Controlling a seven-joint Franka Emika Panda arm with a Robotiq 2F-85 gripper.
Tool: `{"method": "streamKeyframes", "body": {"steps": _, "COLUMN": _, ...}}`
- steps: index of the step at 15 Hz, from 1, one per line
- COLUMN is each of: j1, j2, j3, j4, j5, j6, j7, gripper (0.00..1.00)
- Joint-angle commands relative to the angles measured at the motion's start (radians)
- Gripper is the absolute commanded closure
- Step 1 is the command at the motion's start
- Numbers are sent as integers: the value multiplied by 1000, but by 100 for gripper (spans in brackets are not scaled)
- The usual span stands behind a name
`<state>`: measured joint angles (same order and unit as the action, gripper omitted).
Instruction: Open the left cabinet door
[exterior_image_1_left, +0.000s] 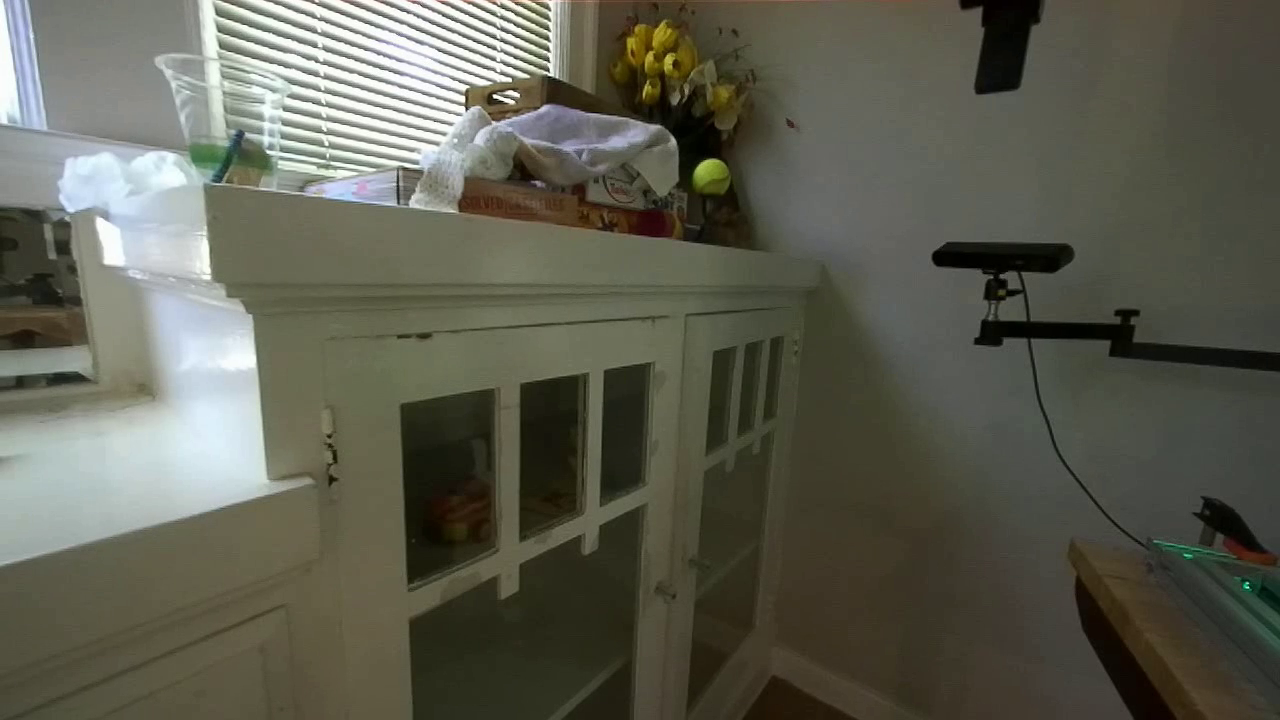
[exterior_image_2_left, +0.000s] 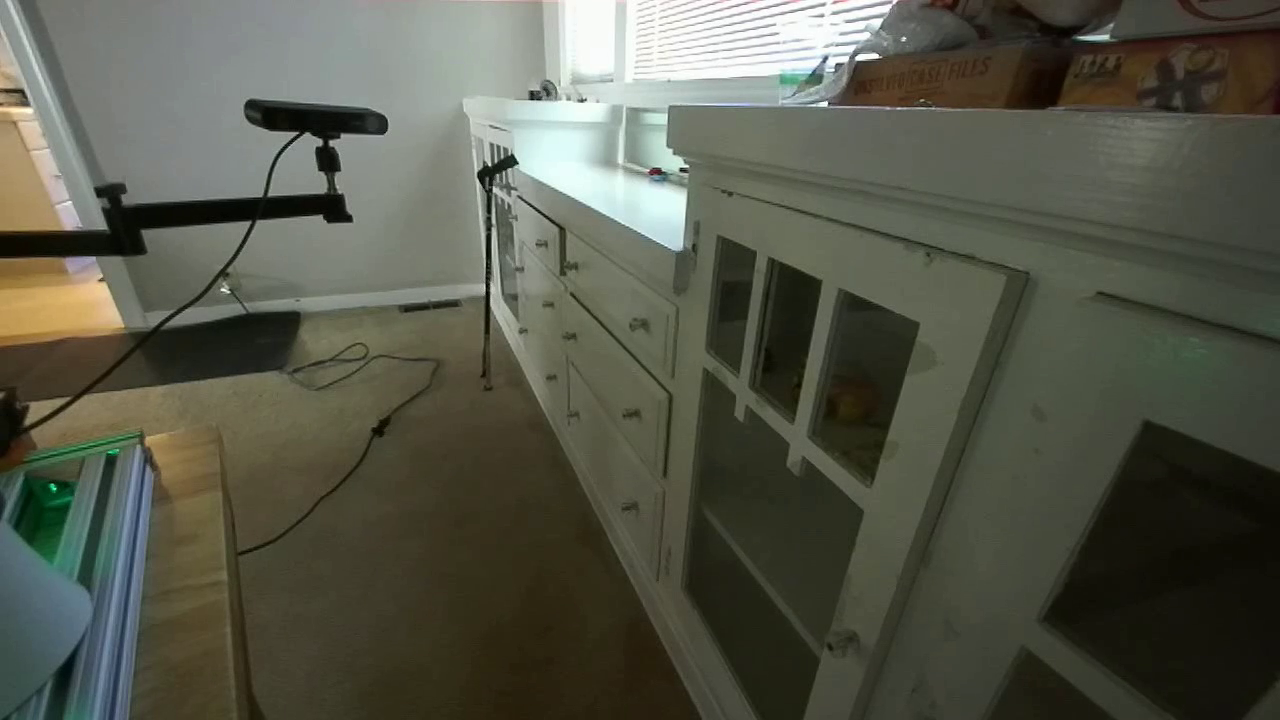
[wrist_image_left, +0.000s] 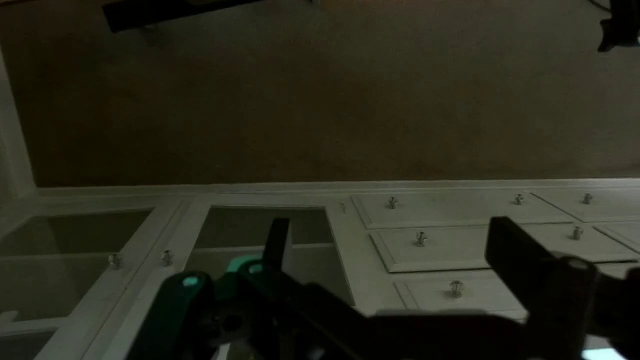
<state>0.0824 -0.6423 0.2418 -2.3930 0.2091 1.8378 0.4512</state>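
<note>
Beside the white-painted wooden drawers (exterior_image_2_left: 600, 370), the tall white-painted wooden left cabinet door (exterior_image_2_left: 800, 440) with clear glass panes stands next to its matching twin door (exterior_image_1_left: 740, 446). Whether it sits flush or slightly ajar is hard to tell. Across the dim wrist view, the black two-fingered gripper (wrist_image_left: 390, 232) hangs well apart from it, fingers (wrist_image_left: 512, 260) spread wide.

Close by, both exterior views face opposite ways along the cabinet (exterior_image_1_left: 510, 265), sharing the left cabinet door (exterior_image_1_left: 509, 500); the upside-down wrist view sees it at seven o'clock beyond the pincer (wrist_image_left: 390, 242).
</note>
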Motion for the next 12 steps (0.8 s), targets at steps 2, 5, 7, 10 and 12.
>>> {"method": "streamKeyframes", "body": {"steps": 2, "j1": -8, "j2": 70, "j3": -81, "j4": 3, "j5": -37, "j6": 60, "j7": -202, "gripper": 0}}
{"method": "streamKeyframes", "body": {"steps": 5, "j1": -16, "j2": 123, "j3": -160, "j4": 11, "j5": -39, "j6": 123, "j7": -352, "gripper": 0}}
{"method": "streamKeyframes", "body": {"steps": 7, "j1": -28, "j2": 154, "j3": -206, "j4": 12, "j5": -57, "j6": 170, "j7": -451, "gripper": 0}}
{"method": "streamKeyframes", "body": {"steps": 10, "j1": -49, "j2": 192, "j3": -270, "j4": -1, "j5": -77, "j6": 277, "j7": -573, "gripper": 0}}
{"method": "streamKeyframes", "body": {"steps": 12, "j1": -65, "j2": 215, "j3": -311, "j4": -16, "j5": -68, "j6": 388, "j7": -627, "gripper": 0}}
